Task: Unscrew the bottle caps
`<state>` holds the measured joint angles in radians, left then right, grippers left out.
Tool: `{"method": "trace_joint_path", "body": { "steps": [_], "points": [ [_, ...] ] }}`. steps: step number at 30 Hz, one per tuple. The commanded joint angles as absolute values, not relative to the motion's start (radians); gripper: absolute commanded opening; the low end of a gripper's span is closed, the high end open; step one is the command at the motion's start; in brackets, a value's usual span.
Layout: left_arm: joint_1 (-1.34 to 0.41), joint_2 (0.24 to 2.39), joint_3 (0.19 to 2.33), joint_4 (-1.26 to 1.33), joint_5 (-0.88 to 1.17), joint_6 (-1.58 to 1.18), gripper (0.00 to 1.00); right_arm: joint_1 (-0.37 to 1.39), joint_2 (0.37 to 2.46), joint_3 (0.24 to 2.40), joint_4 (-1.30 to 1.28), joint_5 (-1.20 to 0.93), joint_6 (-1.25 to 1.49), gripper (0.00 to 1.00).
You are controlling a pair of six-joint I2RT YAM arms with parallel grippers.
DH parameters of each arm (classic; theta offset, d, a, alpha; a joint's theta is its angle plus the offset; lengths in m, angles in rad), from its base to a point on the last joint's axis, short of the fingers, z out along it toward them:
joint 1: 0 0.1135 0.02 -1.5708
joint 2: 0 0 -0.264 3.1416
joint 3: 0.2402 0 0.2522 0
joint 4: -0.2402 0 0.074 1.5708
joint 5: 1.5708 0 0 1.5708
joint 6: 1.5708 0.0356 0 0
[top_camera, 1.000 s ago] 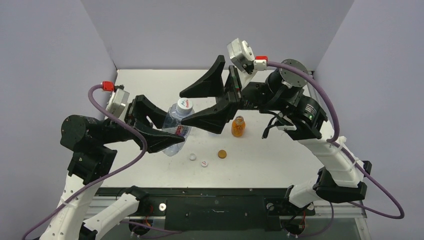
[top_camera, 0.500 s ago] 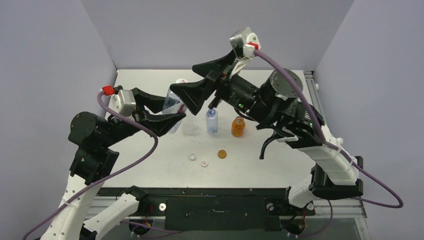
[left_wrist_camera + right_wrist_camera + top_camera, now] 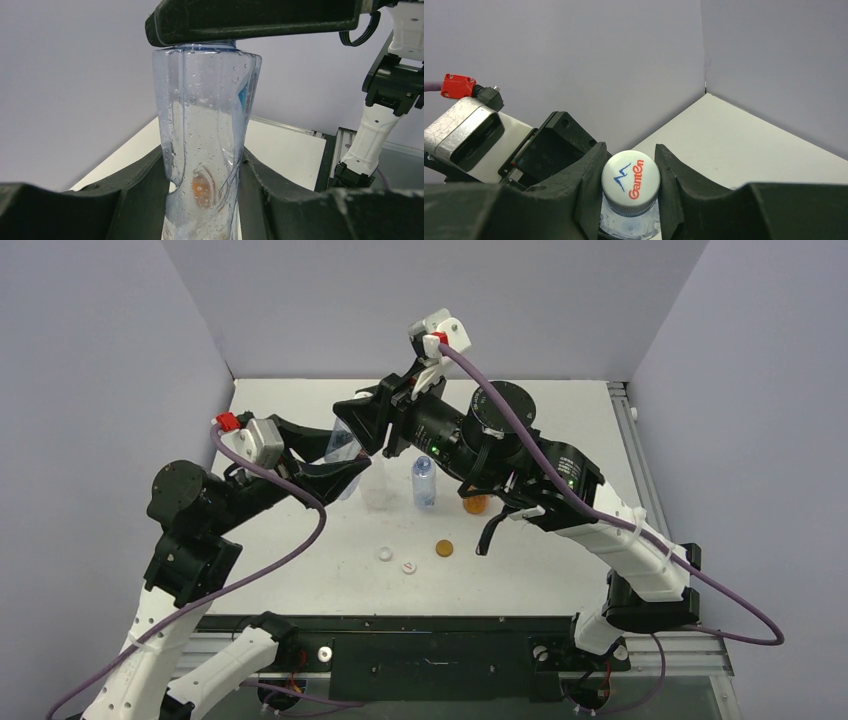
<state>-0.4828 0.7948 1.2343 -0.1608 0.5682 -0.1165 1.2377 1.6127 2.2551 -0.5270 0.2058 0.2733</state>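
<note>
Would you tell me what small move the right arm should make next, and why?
Probably rotate the right gripper to start unscrewing: its jaws sit closed on either side of the white cap, while the left gripper clamps the clear bottle by its body, so it seems braced.

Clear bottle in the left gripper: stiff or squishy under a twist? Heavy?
Likely squishy: the clear bottle is pinched in where the left gripper holds it, so it may buckle. Probably light: only droplets show inside. The white cap gives the right gripper little to grip, so slip is possible.
</note>
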Motion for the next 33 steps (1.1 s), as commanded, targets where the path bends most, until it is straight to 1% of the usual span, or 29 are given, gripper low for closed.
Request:
{"method": "trace_joint_path", "body": {
  "steps": [1, 2, 4, 6, 9, 11, 16, 18, 21, 23, 24, 25, 26, 27, 28, 29, 31, 33],
  "points": [
    [-0.48, 0.786, 1.228, -0.133, 0.555, -0.112, 0.32, 1.242, 1.575, 2.253, -0.475, 0.216, 0.27, 0.29],
    [-0.48, 0.785, 1.227, -0.128, 0.557, -0.116, 0.32, 1.242, 1.575, 2.253, -0.475, 0.21, 0.269, 0.26],
    [-0.48, 0.785, 1.227, -0.125, 0.56, -0.122, 0.32, 1.241, 1.575, 2.254, -0.474, 0.2, 0.27, 0.09],
    [-0.48, 0.783, 1.228, -0.123, 0.569, -0.133, 0.32, 1.24, 1.57, 2.252, -0.474, 0.176, 0.263, 0.0],
    [-0.481, 0.778, 1.227, -0.109, 0.6, -0.175, 0.32, 1.234, 1.553, 2.242, -0.47, 0.088, 0.215, 0.0],
    [-0.48, 0.776, 1.228, -0.088, 0.659, -0.235, 0.31, 1.215, 1.532, 2.23, -0.463, -0.054, 0.181, 0.0],
    [-0.48, 0.794, 1.265, -0.019, 0.936, -0.462, 0.32, 1.113, 1.466, 2.164, -0.35, -0.631, 0.23, 0.0],
    [-0.48, 0.804, 1.282, 0.017, 0.992, -0.536, 0.31, 1.1, 1.457, 2.149, -0.321, -0.766, 0.264, 0.0],
    [-0.481, 0.81, 1.298, 0.048, 1.04, -0.595, 0.29, 1.097, 1.456, 2.14, -0.315, -0.866, 0.274, 0.0],
    [-0.482, 0.812, 1.302, 0.044, 1.056, -0.595, 0.28, 1.097, 1.463, 2.154, -0.349, -0.841, 0.251, 0.0],
    [-0.482, 0.811, 1.3, 0.037, 1.053, -0.584, 0.28, 1.099, 1.467, 2.161, -0.393, -0.806, 0.222, 0.09],
    [-0.482, 0.809, 1.298, 0.017, 1.037, -0.551, 0.28, 1.101, 1.468, 2.172, -0.413, -0.706, 0.209, 0.2],
    [-0.482, 0.805, 1.296, 0.009, 1.022, -0.531, 0.28, 1.111, 1.46, 2.174, -0.443, -0.62, 0.183, 0.51],
    [-0.482, 0.798, 1.291, -0.03, 0.985, -0.478, 0.28, 1.122, 1.453, 2.171, -0.452, -0.373, 0.171, 0.64],
    [-0.481, 0.795, 1.29, -0.047, 0.963, -0.451, 0.27, 1.154, 1.44, 2.158, -0.458, -0.278, 0.142, 0.76],
    [-0.481, 0.789, 1.285, -0.078, 0.918, -0.39, 0.28, 1.184, 1.433, 2.155, -0.46, -0.114, 0.13, 0.78],
    [-0.481, 0.781, 1.277, -0.125, 0.838, -0.29, 0.28, 1.22, 1.433, 2.151, -0.458, 0.062, 0.118, 0.8],
    [-0.48, 0.775, 1.266, -0.16, 0.756, -0.196, 0.29, 1.248, 1.447, 2.16, -0.469, 0.152, 0.127, 0.81]
  ]
}}
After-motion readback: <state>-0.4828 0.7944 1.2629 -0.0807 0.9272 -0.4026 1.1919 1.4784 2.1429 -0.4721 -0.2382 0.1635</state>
